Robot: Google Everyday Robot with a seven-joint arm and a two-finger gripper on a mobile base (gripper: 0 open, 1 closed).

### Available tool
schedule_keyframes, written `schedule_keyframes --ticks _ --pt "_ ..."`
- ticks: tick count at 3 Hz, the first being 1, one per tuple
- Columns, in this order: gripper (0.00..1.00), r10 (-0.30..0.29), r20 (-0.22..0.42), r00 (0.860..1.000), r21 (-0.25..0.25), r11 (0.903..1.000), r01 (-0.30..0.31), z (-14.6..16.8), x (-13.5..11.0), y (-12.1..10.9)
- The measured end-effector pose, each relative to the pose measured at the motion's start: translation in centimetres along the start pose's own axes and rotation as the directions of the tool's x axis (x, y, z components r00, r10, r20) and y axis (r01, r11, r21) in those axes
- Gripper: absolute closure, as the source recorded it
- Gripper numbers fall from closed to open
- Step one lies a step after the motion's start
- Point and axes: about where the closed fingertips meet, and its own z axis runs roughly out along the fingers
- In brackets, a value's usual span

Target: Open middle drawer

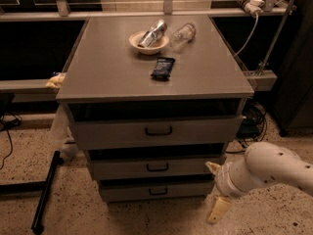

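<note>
The middle drawer is a grey metal front with a small black bar handle, and it sits shut between the taller top drawer and the shorter bottom drawer. My gripper hangs at the cabinet's lower right corner, level with the middle and bottom drawers and to the right of the handle. Its cream fingers are spread apart and hold nothing. The white arm comes in from the right.
On the cabinet top stand a bowl with a can in it, a lying clear bottle and a dark snack packet. A black bar lies on the floor at the left. Cables hang at the right.
</note>
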Motion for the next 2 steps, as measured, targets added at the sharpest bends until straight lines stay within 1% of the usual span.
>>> schedule_keyframes --ticks 1,2 --pt "0.00 -0.042 0.043 0.998 0.046 0.9982 0.040 2.4 0.4 -1.2" --pt "0.00 -0.078 0.089 0.993 0.084 0.9940 0.071 5.1 0.5 -3.2"
